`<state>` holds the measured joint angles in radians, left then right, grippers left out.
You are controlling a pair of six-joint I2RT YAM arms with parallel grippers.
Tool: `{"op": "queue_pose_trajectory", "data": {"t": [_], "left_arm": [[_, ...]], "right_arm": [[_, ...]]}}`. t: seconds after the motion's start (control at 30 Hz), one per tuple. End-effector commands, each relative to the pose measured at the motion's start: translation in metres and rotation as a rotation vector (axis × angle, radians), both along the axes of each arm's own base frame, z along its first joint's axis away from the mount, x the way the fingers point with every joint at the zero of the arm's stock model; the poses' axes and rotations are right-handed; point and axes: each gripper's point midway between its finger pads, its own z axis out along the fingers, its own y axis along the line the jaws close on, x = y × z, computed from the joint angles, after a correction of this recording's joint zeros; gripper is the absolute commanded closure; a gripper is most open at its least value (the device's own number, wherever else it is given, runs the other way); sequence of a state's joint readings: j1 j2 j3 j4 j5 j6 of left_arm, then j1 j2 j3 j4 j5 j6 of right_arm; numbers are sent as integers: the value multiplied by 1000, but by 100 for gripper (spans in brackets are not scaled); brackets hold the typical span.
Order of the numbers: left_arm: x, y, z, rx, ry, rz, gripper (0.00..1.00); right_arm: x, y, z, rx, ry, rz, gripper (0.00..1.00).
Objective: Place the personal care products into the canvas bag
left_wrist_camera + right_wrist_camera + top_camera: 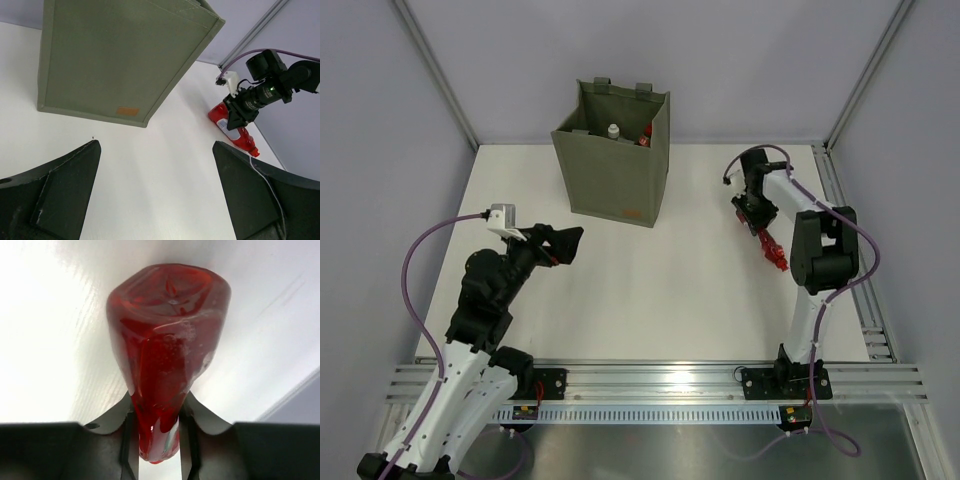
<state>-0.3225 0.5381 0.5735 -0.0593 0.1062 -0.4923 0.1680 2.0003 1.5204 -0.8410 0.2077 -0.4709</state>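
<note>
A: Largest element?
B: Flat white table, bearing everything else. Next, tall boxy olive-green canvas bag, upright at the far middle, mouth open upward.

A: And the tools?
B: Left gripper, raised over the table's left half, jaws wide apart, holding nothing, pointed toward the bag. Right gripper, lowered at the table's right side, fingers drawn in and clamped on a translucent red plastic bottle.

A: Position of that bottle?
B: Low at the right side of the table, well apart from the bag. Contact with the surface not discernible.

A: Smaller items?
B: Within the bag's mouth, a white bottle top and a red bottle top, side by side. Smallest, a small orange label, low on the bag's near face.
</note>
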Motion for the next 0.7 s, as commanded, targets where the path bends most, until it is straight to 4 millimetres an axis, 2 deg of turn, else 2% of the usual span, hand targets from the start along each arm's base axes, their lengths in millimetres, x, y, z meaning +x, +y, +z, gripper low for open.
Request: {"op": "queue_pose_trajectory", "data": {"t": [0.0, 0.03, 0.1, 0.13, 0.23, 0.3, 0.47, 0.67], "left_arm": [[-3, -1, 16, -27, -51, -12, 1], [-3, -1, 15, -28, -50, -12, 1], [-3, -3, 16, -35, -52, -18, 1], [-3, -3, 16, -38, -52, -21, 1], [-2, -6, 20, -47, -64, -35, 1], [-2, -8, 21, -47, -67, -46, 1], [-3, -10, 21, -59, -63, -54, 1], [-7, -9, 19, -87, -75, -53, 1]], "right_arm": [[-27, 27, -10, 389, 187, -129, 86], [-28, 29, -5, 542, 219, -174, 88], [-31, 27, -6, 660, 280, -242, 91], [-32, 20, -9, 671, 288, -267, 91], [-30, 22, -9, 715, 289, -277, 92], [-26, 22, -7, 735, 286, -286, 100], [-19, 41, 13, 927, 289, -302, 100], [-19, 78, 53, 1273, 333, -281, 100]]}}
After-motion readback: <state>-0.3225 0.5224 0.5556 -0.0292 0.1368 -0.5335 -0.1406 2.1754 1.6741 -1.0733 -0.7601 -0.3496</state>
